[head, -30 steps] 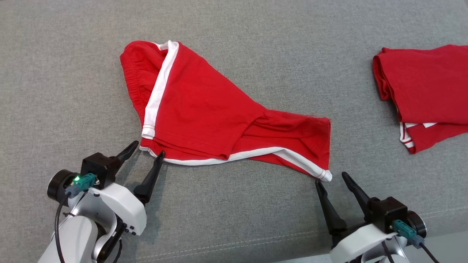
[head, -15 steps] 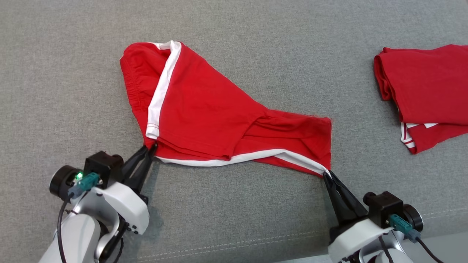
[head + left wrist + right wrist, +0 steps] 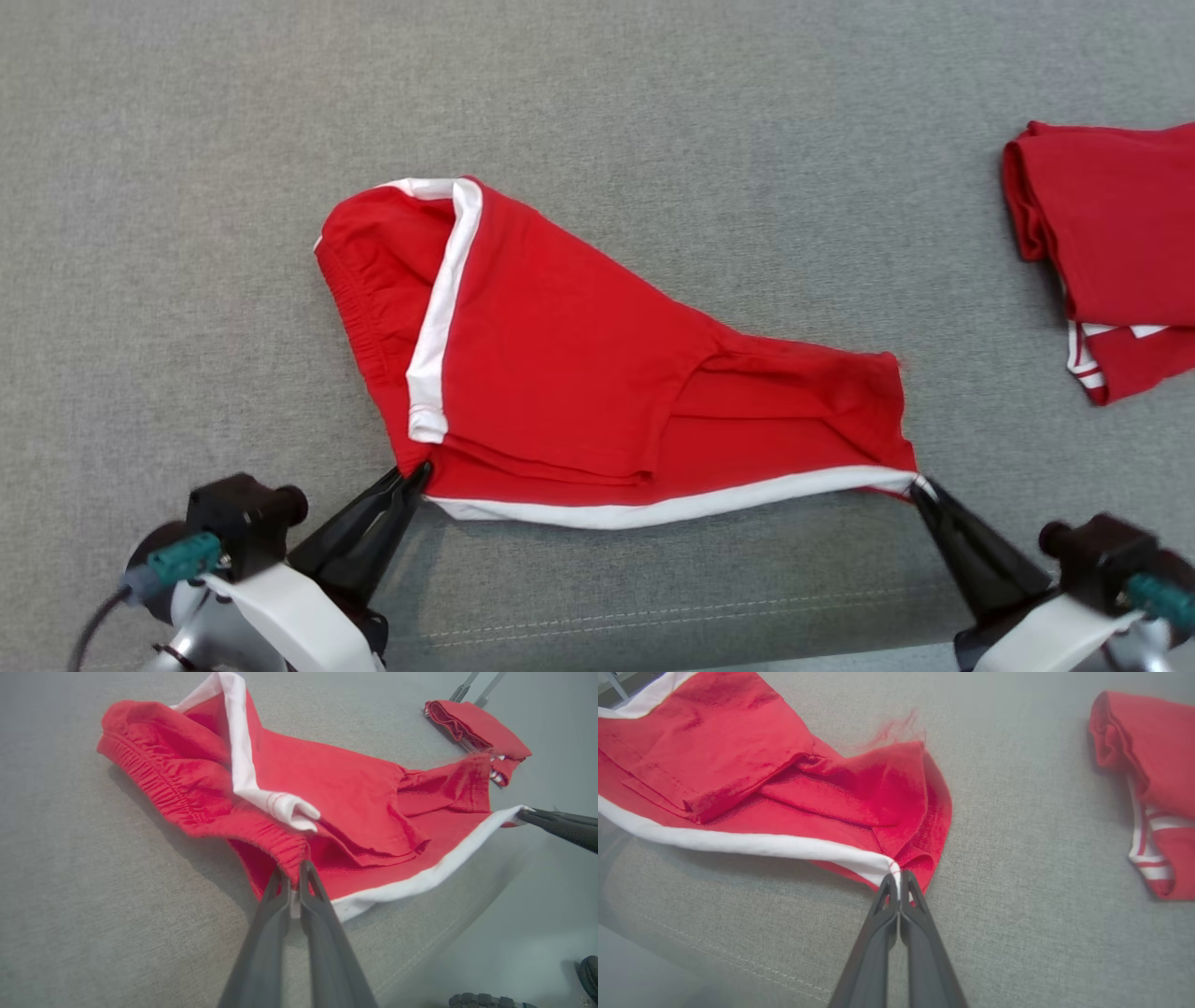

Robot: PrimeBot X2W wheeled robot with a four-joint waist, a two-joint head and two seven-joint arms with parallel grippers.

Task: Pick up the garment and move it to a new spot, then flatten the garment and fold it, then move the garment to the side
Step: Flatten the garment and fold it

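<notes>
The garment [image 3: 560, 373] is a pair of red shorts with white trim, lying crumpled on the grey cushion. Its white-edged hem is stretched taut between my two grippers. My left gripper [image 3: 420, 471] is shut on the near left corner by the elastic waistband [image 3: 187, 807]; the left wrist view shows the cloth pinched at my left gripper [image 3: 294, 882]. My right gripper [image 3: 920, 487] is shut on the hem's right end, and in the right wrist view my right gripper [image 3: 899, 882] clamps the white trim. The garment [image 3: 784, 788] hangs slightly lifted near the front.
A second red item with white stripes [image 3: 1111, 261] lies folded at the right edge of the grey cushion [image 3: 653, 112]. A stitched seam [image 3: 653, 616] runs along the cushion's front edge, close behind my grippers. In the left wrist view my right gripper's fingers [image 3: 560, 826] show at the right.
Both grippers have shut on the hem's two corners, pulled it toward the front edge and stretched it straight. The head camera has shifted too.
</notes>
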